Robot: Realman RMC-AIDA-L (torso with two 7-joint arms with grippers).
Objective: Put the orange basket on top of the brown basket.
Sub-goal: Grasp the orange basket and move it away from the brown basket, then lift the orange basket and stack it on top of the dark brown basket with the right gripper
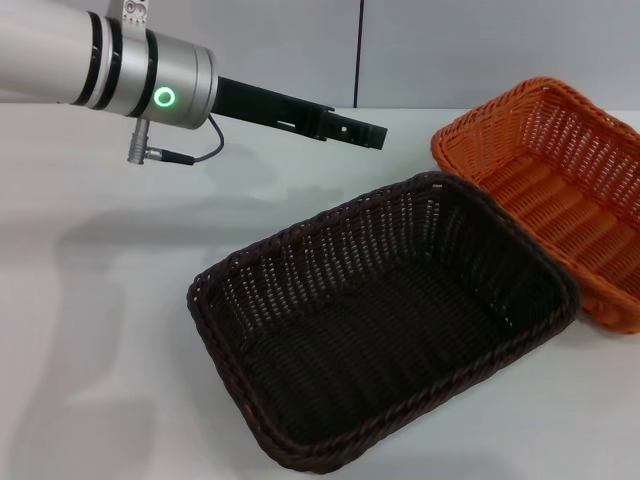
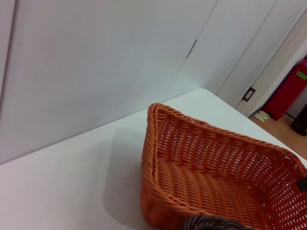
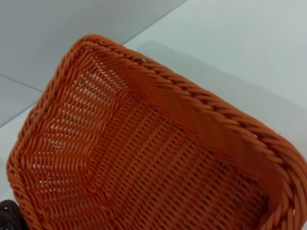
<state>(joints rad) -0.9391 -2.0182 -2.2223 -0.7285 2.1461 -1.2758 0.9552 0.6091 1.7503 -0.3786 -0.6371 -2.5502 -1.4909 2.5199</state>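
The orange basket (image 1: 560, 190) sits on the white table at the far right, empty and upright. The brown basket (image 1: 380, 330) sits in front of it at the centre, empty, its far corner touching or overlapping the orange basket's near side. My left gripper (image 1: 375, 137) hangs in the air behind the brown basket, to the left of the orange one, touching neither. The left wrist view shows the orange basket (image 2: 216, 177) and a bit of brown rim (image 2: 211, 223). The right wrist view looks down into the orange basket (image 3: 144, 158) from close above, with brown rim (image 3: 7, 215) at a corner.
The white table (image 1: 100, 300) stretches to the left of the baskets. A pale wall (image 1: 450, 50) stands behind the table's far edge. A red object (image 2: 290, 91) stands on the floor beyond the table.
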